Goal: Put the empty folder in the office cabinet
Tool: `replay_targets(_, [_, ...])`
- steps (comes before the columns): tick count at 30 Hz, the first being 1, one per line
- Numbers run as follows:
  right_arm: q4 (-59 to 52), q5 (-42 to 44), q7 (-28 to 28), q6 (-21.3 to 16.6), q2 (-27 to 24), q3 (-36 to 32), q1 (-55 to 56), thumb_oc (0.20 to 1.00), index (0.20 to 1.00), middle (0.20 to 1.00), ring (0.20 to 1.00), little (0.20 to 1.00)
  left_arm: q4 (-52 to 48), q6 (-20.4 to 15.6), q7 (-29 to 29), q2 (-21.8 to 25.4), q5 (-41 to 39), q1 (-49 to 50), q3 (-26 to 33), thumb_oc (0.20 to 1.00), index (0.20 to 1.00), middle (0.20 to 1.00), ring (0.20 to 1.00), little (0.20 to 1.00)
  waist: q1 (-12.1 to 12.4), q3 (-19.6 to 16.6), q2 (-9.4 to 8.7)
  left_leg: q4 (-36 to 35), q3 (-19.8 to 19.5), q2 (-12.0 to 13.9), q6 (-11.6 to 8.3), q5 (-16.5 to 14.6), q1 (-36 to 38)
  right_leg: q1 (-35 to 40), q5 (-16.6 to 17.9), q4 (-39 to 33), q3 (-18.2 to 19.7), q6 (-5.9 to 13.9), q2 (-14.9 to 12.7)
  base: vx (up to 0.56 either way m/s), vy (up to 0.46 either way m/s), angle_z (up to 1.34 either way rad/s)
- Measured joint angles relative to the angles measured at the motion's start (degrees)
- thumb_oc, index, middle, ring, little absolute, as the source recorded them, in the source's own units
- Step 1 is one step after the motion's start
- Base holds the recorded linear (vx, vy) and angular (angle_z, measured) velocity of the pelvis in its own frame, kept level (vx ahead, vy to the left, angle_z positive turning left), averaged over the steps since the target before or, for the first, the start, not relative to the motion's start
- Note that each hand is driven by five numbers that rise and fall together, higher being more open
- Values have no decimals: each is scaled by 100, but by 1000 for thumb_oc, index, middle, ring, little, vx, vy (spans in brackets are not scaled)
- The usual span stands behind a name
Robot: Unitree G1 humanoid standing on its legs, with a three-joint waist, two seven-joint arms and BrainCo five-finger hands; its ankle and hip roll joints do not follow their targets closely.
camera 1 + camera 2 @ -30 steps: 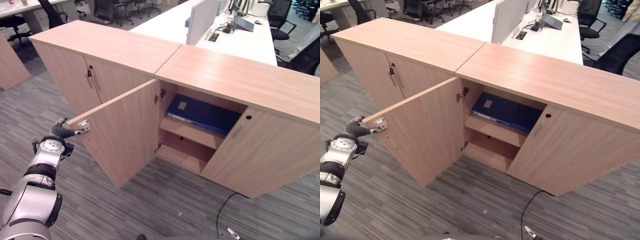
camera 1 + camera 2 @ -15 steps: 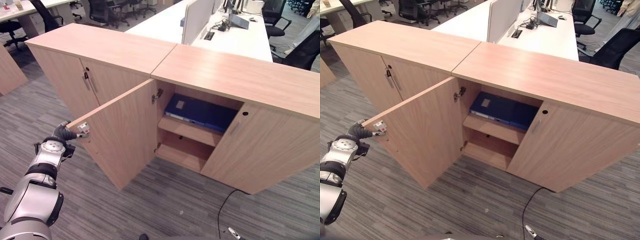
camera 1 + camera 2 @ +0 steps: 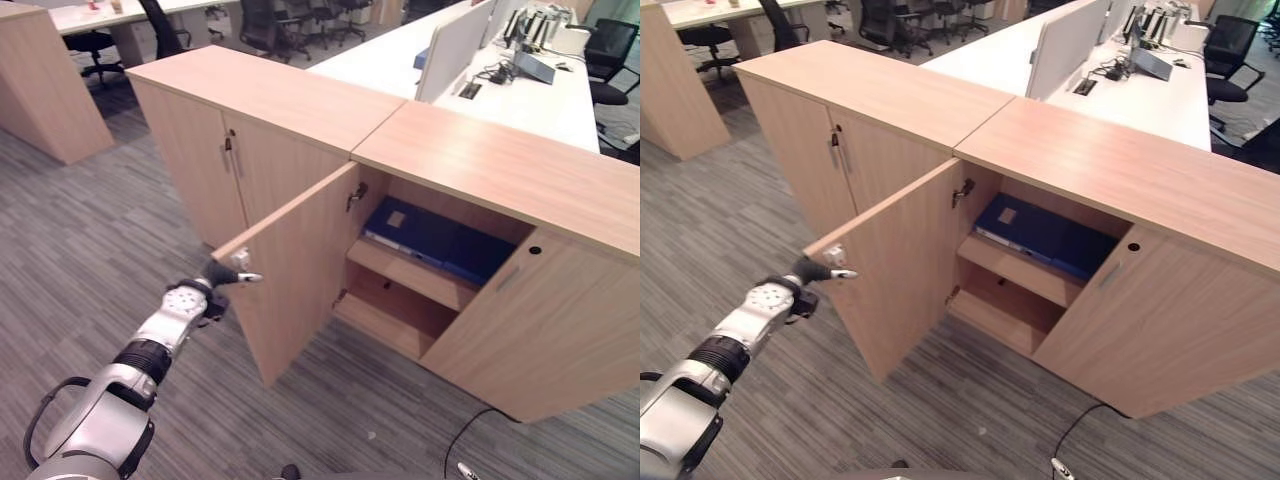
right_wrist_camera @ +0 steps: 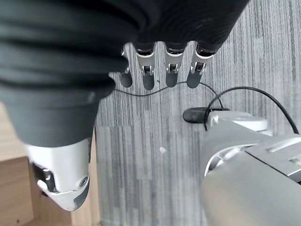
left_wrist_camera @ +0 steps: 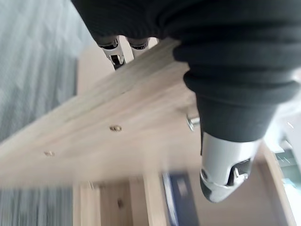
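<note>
Item 1, left robot hand (image 3: 213, 277): you will find it at the free edge of the open cabinet door (image 3: 300, 270), fingers one side of the panel and thumb the other, spread open at the top corner.

Item 2, office cabinet (image 3: 480, 170): right of the door. One door swung wide, its neighbour (image 3: 530, 330) further right closed.

Item 3, blue folder (image 3: 425, 232): already inside the cabinet, lying flat on the upper shelf (image 3: 400, 270), just behind the door's hinge side. The lower shelf beneath it is bare. Judged stiff, light if truly empty, with smooth covers likely to slide on the wood. Should you need to shift it, take hold at the near spine edge, thumb above and fingers below.

Item 4, right robot hand (image 4: 160, 70): seen from its own wrist, hanging over the grey carpet (image 4: 155, 155), fingers straight and relaxed, holding nothing.

Remaining step, as judged: swing the door closed.
</note>
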Motion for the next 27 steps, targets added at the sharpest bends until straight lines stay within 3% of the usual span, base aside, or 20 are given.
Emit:
replay_targets(5, [234, -31, 5, 19, 32, -137, -103, 1000, 1000, 1000, 1000, 1000, -1150, 5, -487, -518, -558, 437, -555, 1000, 1000, 1000, 1000, 1000, -39, -1, -11, 3, 78, -54, 14, 16, -173, -130, 39, -24, -11, 78, -81, 9, 15, 9])
replay_targets(8, [294, -62, 2, 30, 86, -193, -160, 1000, 1000, 1000, 1000, 1000, -1606, 20, -951, -1196, -938, 668, -972, 1000, 1000, 1000, 1000, 1000, -324, 12, -21, 2, 105, -49, 71, 45, -157, -120, 108, -20, -5, 20, -64, -2, 15, -8])
replay_targets(11, [393, -233, -18, 29, 199, -165, -337, 1000, 1000, 1000, 1000, 1000, -2450, 225, -1456, -1874, -1839, 1034, -1791, 1000, 1000, 1000, 1000, 1000, -461, 49, -5, 56, 146, -39, 154, 60, -107, -83, 109, -29, 1, 15, -9, -12, 4, -12])
replay_targets(13, [392, -247, -14, 16, 182, -122, -632, 1000, 1000, 1000, 1000, 1000, -2802, 390, -1635, -1678, -2251, 887, -1838, 1000, 1000, 1000, 1000, 1000, -552, 133, 91, 56, 180, -36, 154, 56, -90, -66, 106, -78, 5, 9, 7, -11, 3, -8])
replay_targets(15, [398, -300, -2, 5, 177, -40, -686, 1000, 1000, 1000, 1000, 1000, -2832, 462, -1774, -1450, -2541, 918, -1673, 1000, 1000, 1000, 1000, 1000, -487, 190, 168, 55, 193, -31, 151, 55, -71, -29, 104, -113, 7, 6, 21, 4, 0, -2])
replay_targets(18, [455, -472, 5, 2, 175, -48, -639, 1000, 1000, 1000, 1000, 1000, -2327, 500, -1863, -830, -2691, 1706, -866, 1000, 1000, 1000, 1000, 1000, -472, 242, 203, 49, 191, -23, 66, -22, 70, 111, 66, -128, 6, 6, 23, 0, 0, 0])
replay_targets(21, [535, -510, 54, -14, 170, -240, -379, 1000, 1000, 1000, 1000, 1000, -1884, 480, -1826, -209, -2686, 3067, 673, 1000, 1000, 1000, 1000, 1000, -410, 253, 187, 48, 171, -31, 76, -38, 108, 208, 73, -220, -26, 14, 10, 2, 26, 2])
replay_targets(22, [693, -510, 54, 32, 170, -248, -375, 1000, 1000, 1000, 1000, 1000, -1803, 472, -1791, -66, -2681, 3295, 843, 1000, 1000, 1000, 1000, 1000, -290, 257, 201, 38, 160, -35, 81, -39, 108, 215, 74, -218, -30, 15, 5, -7, 42, 9])
replay_targets(25, [801, -487, 58, 25, 163, -443, -508, 1000, 1000, 1000, 1000, 1000, -990, 404, -1703, -48, -2422, 3710, 1313, 1000, 1000, 1000, 1000, 1000, -143, 253, 281, 0, 117, -52, 97, -52, 112, 222, 79, -153, -32, 22, 0, -61, 57, 13])
replay_targets(27, [509, -430, 84, -106, 122, -416, -580, 1000, 1000, 1000, 1000, 1000, -468, 380, -1629, -297, -2210, 4026, 1410, 1000, 1000, 1000, 1000, 1000, -226, 412, 486, -2, -55, -18, 189, -109, 84, -104, 44, 748, 203, 54, -146, -80, 49, 36])
